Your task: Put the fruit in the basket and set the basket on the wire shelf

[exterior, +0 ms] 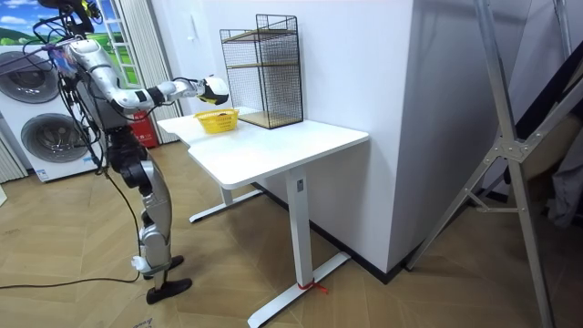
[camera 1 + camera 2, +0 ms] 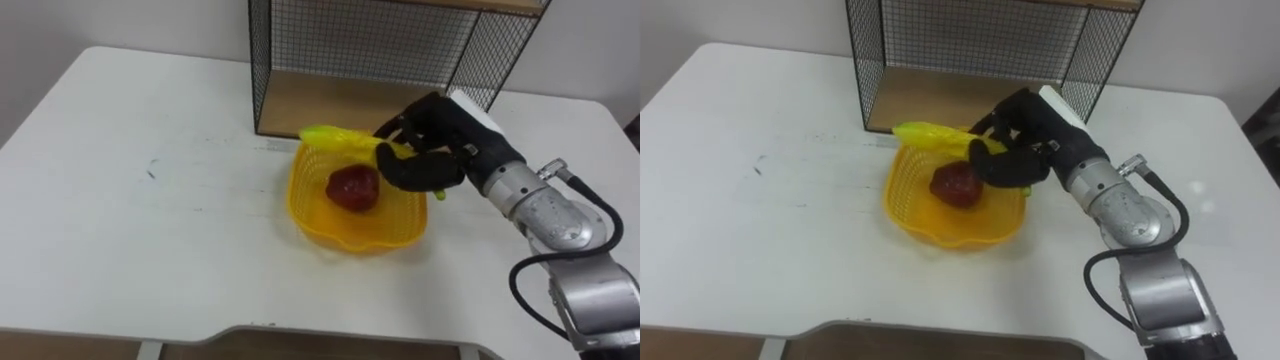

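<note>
One red fruit (image 2: 353, 188) lies in the basket (image 2: 340, 232), middle of the frame. The right hand (image 2: 430, 168) curls round a yellow fruit (image 2: 335, 137) at its back rim; lower it inside, then let go.

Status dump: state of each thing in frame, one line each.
right hand: shut on yellow fruit, above basket
yellow fruit: held over basket's far rim
red fruit: lying in basket
basket: upright on table, not on wire shelf
wire shelf: upright at table's back
</note>
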